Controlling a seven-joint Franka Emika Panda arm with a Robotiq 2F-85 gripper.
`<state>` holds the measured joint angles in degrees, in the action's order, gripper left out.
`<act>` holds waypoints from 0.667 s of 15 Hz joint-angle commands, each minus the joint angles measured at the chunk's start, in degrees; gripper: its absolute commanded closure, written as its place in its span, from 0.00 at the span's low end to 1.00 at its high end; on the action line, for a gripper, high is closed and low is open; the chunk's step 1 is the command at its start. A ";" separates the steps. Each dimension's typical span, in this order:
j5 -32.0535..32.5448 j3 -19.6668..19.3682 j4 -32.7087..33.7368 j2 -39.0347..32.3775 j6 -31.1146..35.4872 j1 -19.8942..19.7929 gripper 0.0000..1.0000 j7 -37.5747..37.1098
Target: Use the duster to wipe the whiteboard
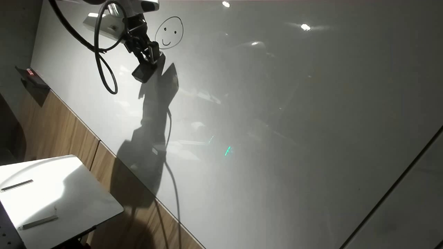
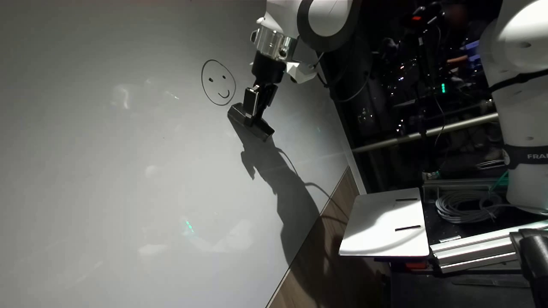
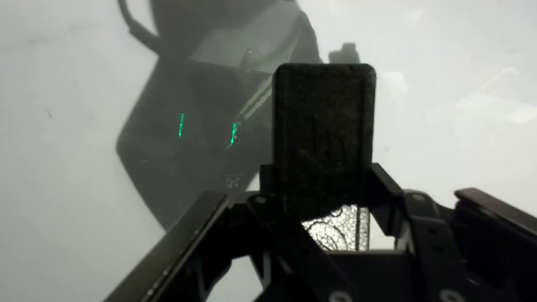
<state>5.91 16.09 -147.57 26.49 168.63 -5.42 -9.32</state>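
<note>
"Duster (image 3: pixel 323 130): where is it held?"

"Against the whiteboard (image 1: pixel 277 121) or just in front of it; which of the two cannot be told. In both exterior views it is seen just below the drawn smiley face (image 2: pixel 218 82)."

"And how is it gripped?"

"By its sides: the duster is pinched between the two fingers (image 3: pixel 388 201) of the gripper (image 3: pixel 325 184)."

"Has the smiley face been wiped?"

"Its dark outline is seen unbroken."

"What is cast below?"

"A long shadow (image 1: pixel 145 148), thrown across the whiteboard and onto the wooden panel (image 1: pixel 59 121)."

"And what else is shown?"

"Two thin dark strips (image 2: pixel 407 228) are laid on a small white tabletop (image 2: pixel 381 244). In an exterior view, a black cable (image 1: pixel 95 43) is looped beside the arm (image 2: pixel 329 19)."
</note>
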 commanded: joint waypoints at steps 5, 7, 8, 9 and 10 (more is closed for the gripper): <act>2.17 5.00 5.94 -1.16 -0.87 -8.10 0.71 -3.38; 1.99 5.55 7.23 -1.06 -1.41 -8.92 0.71 -3.66; 1.88 5.72 8.10 -1.06 -1.89 -9.22 0.71 -3.76; 1.80 5.87 8.98 -1.04 -2.40 -9.46 0.71 -3.89; 1.81 6.02 9.92 -1.03 -2.94 -9.67 0.71 -3.98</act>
<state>6.67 20.90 -142.90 26.57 167.33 -12.73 -11.99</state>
